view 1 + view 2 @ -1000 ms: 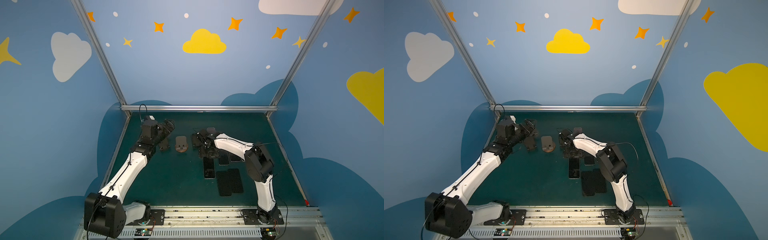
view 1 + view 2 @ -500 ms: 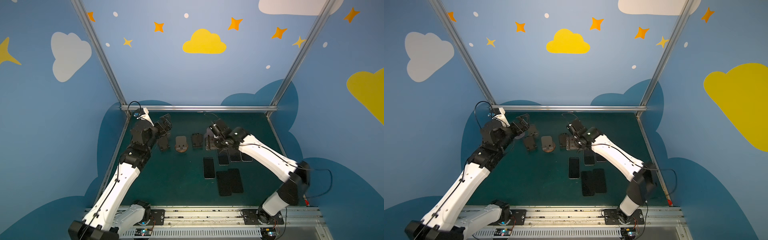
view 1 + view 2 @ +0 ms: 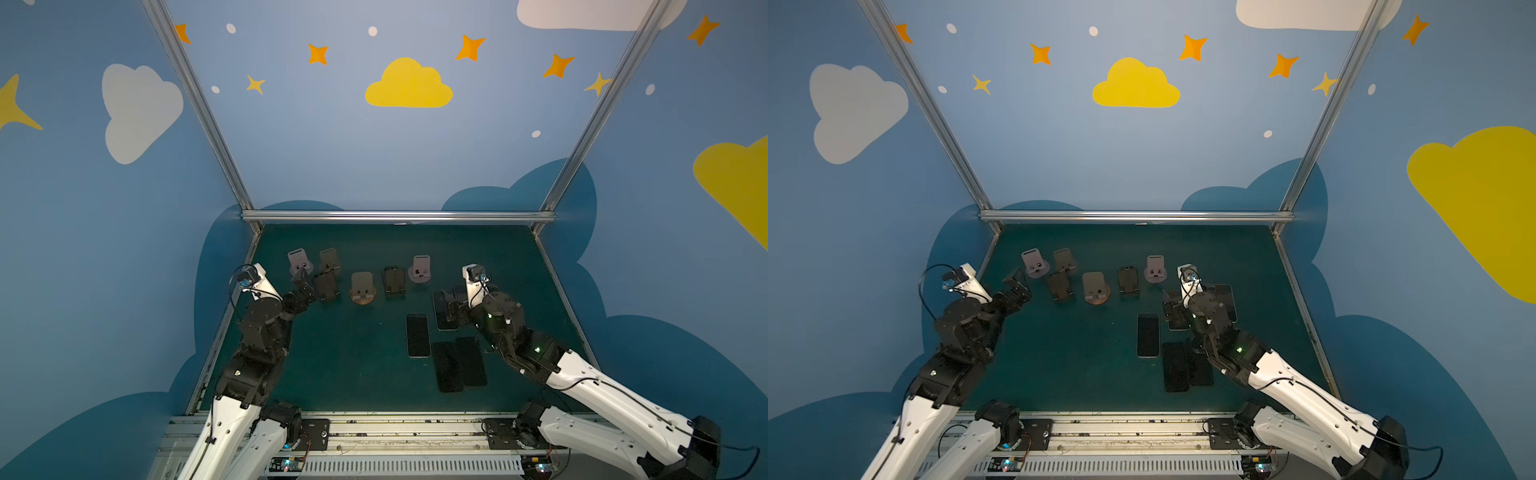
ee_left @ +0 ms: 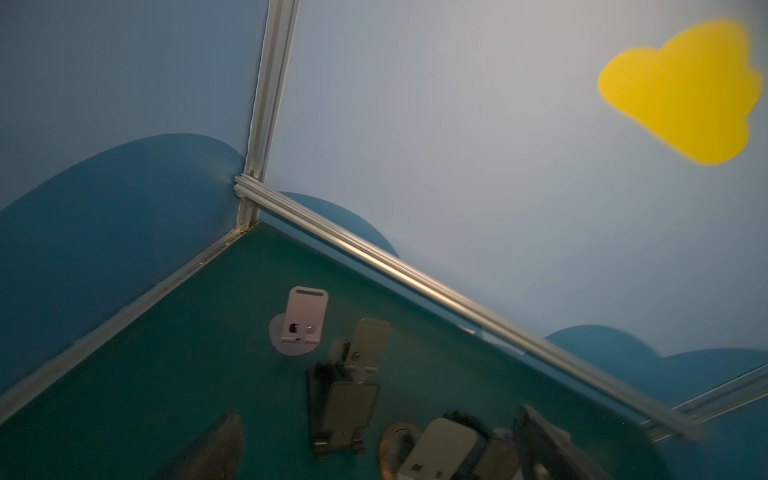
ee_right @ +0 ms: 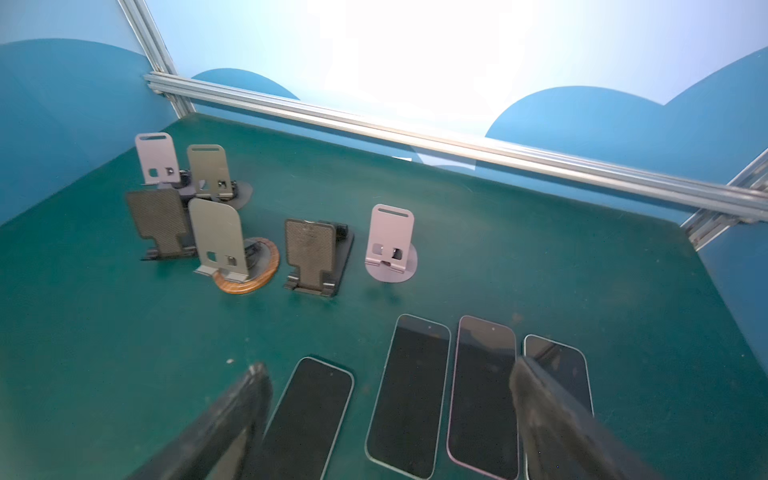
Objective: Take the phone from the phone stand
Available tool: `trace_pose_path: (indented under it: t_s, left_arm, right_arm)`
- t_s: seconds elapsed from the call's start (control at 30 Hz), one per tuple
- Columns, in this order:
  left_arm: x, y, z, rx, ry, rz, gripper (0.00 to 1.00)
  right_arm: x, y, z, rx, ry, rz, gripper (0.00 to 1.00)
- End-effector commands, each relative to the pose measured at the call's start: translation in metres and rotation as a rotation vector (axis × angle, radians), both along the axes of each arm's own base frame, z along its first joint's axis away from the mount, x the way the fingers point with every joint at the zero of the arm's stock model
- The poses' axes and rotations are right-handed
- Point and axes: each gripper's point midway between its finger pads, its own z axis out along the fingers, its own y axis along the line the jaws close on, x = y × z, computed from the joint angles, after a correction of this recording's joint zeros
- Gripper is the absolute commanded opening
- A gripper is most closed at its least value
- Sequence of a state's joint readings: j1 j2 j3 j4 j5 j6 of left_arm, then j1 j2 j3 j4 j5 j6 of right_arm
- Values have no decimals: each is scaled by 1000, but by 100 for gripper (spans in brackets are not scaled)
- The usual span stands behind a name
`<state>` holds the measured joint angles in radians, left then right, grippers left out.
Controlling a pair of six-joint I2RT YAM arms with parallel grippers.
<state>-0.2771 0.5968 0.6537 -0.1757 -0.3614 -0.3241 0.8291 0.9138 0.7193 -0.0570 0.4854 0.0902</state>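
Note:
Several phone stands (image 3: 363, 286) stand in a row at the back of the green mat, and each one I see is empty, such as the dark stand (image 5: 311, 255) and the pink stand (image 5: 390, 245). Several phones (image 3: 417, 334) lie flat, screens up, right of centre. My right gripper (image 3: 451, 307) hovers open just over them; in the right wrist view its fingers straddle a flat phone (image 5: 409, 390). My left gripper (image 3: 305, 291) is open beside the leftmost stands, with a dark stand (image 4: 345, 411) ahead of it and nothing between its fingers.
Aluminium rails (image 3: 395, 216) and blue walls close in the mat on three sides. Two more phones (image 3: 457, 365) lie nearer the front. A round wooden base (image 5: 253, 278) sits under one grey stand.
My right gripper has drawn back from the row of stands to above the flat phones, and its jaws have widened. The left arm has pulled back and to the left, gripper still open.

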Motion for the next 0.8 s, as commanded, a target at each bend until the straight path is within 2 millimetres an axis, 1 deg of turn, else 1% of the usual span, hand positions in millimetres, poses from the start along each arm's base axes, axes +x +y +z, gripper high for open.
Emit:
trace_pose_path:
  t_s: [0.0,0.07,0.13,0.17,0.2,0.27,0.4,0.43,0.47,0.53,0.6,0.7,0.73,0.77]
  left_arm:
    - [9,-2,-8,248,-82,-35,100]
    - [14,6,-26,286,-101,16,100]
    - [18,11,-49,328,-90,32,100]
    - [20,12,-62,353,-71,25,100]
    - [23,14,-78,361,-37,18,100]
    - [28,22,-100,330,-3,45,100]
    - [40,44,-128,236,66,183,100]
    - [45,48,-132,219,72,205,100]
    - [51,48,-137,212,80,208,100]
    - [66,42,-147,273,134,147,100]
    - [77,41,-162,284,161,114,100]
    - [86,51,-179,276,179,160,100]
    - [89,54,-181,261,177,167,100]
    - [94,52,-184,248,188,141,100]
  right_arm:
    - [11,-1,46,28,-201,14,90]
    - [11,1,41,-17,-195,65,91]
    - [11,-4,36,-26,-189,73,91]
    - [12,-7,41,-5,-206,69,91]
    - [12,-10,30,-1,-198,67,91]
    - [13,-14,30,20,-209,65,91]
    - [17,-20,24,15,-179,65,91]
    - [17,-22,22,13,-171,61,91]
    - [19,-24,20,11,-165,54,91]
    - [20,-28,14,20,-150,41,91]
    - [22,-35,5,46,-121,4,91]
    - [25,-42,-7,58,-116,-24,91]
    - [26,-43,-8,48,-120,-23,91]
    - [27,-46,-8,32,-124,-29,91]
